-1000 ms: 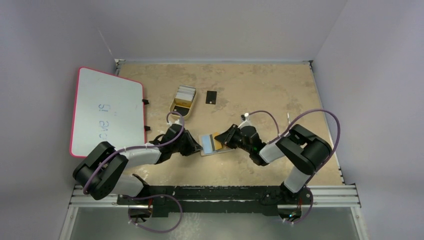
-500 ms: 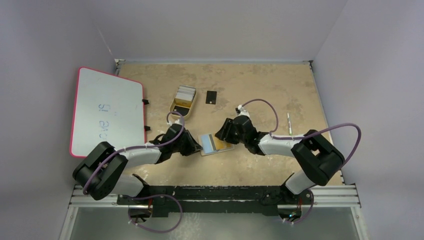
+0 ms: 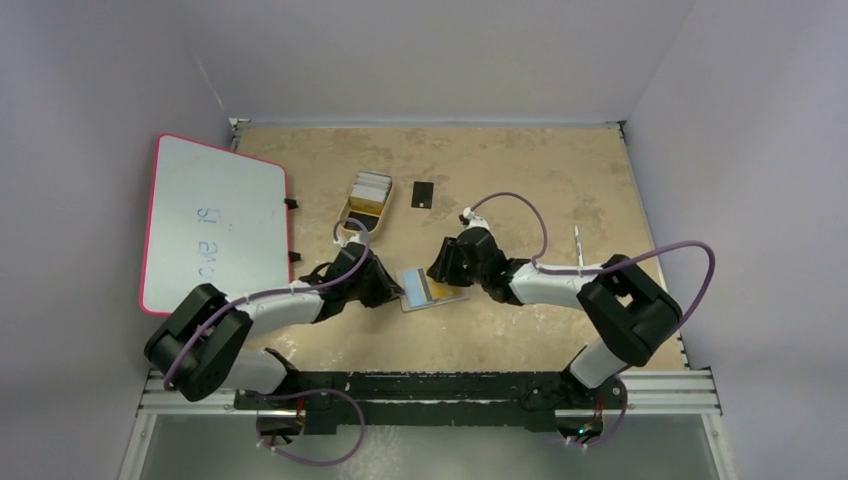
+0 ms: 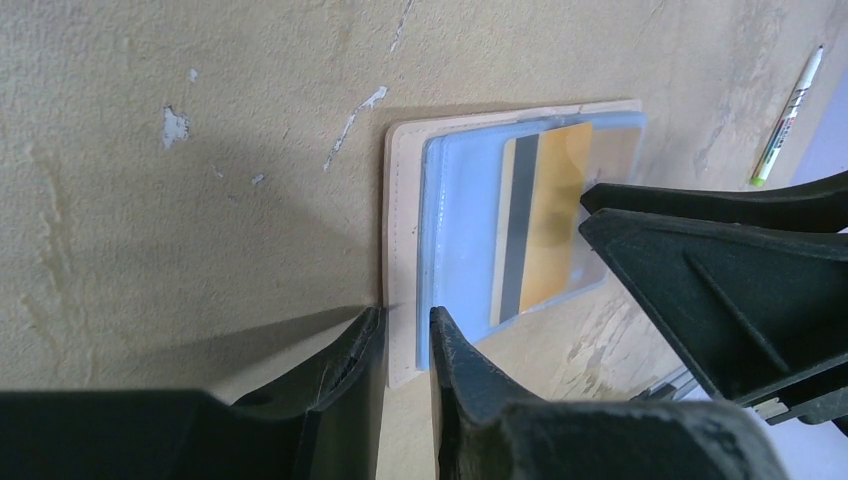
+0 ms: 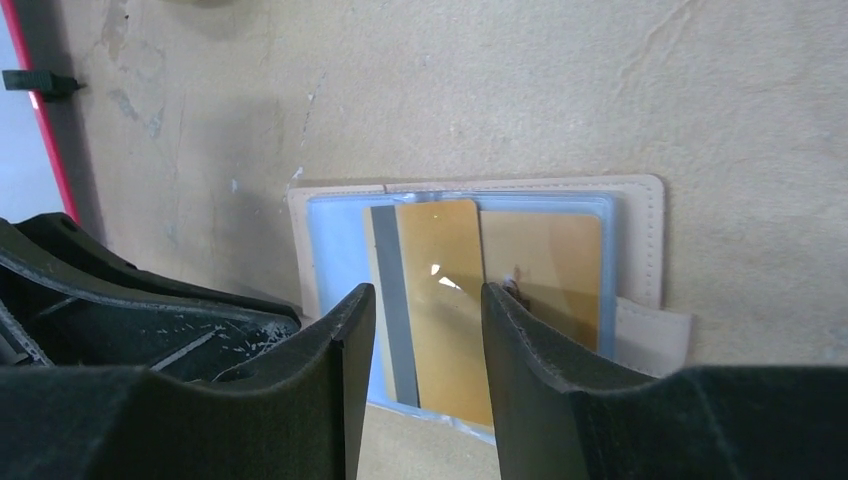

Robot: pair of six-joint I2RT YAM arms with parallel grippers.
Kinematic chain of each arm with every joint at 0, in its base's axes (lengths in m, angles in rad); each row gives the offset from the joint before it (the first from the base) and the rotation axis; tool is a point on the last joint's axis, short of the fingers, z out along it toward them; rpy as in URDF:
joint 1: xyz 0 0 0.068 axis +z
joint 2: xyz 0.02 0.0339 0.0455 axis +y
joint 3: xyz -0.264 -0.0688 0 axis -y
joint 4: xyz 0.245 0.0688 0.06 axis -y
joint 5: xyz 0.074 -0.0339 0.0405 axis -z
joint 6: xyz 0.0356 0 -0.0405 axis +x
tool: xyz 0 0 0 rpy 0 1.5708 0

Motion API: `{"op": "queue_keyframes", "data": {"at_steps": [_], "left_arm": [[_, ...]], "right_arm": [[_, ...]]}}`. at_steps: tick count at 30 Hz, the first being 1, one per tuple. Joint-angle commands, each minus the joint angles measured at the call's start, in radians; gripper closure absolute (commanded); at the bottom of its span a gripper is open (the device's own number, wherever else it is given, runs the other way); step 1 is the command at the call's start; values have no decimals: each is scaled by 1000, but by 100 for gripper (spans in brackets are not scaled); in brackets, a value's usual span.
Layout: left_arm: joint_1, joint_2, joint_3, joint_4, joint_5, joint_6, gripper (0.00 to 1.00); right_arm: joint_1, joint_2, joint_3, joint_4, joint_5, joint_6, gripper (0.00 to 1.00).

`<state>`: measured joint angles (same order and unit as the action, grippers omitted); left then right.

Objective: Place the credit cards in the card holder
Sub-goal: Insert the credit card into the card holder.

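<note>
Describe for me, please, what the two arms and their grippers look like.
Both the left arm and right arm have bulky matte-black joint housings joined by pale grey-white links. A thin purple cable loops along each, ending in a white plug near the wrist. The left gripper and right gripper carry black wedge-shaped fingers, the left's scuffed.

Tan tabletop, mottled and chipped pale in spots. Carries a pink-framed whiteboard straddling its left edge. Holds a small yellow tray just right of that board, and a black card lying flat near the tray, apart from it. Bears the card holder opened flat near the middle front, and well to the right a thin pen.
</note>
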<state>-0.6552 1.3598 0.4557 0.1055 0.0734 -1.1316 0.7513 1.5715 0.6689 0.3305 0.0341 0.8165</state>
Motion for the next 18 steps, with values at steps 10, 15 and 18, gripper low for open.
{"op": "queue_keyframes", "data": {"at_steps": [10, 15, 18], "left_arm": [[-3, 32, 67, 4, -17, 32, 79], [-4, 29, 85, -8, -21, 34, 79], [-3, 23, 95, -33, -31, 47, 79]], "right_arm": [[72, 32, 61, 72, -81, 30, 55], [77, 13, 39, 102, -102, 60, 55], [77, -23, 44, 44, -94, 35, 55]]}}
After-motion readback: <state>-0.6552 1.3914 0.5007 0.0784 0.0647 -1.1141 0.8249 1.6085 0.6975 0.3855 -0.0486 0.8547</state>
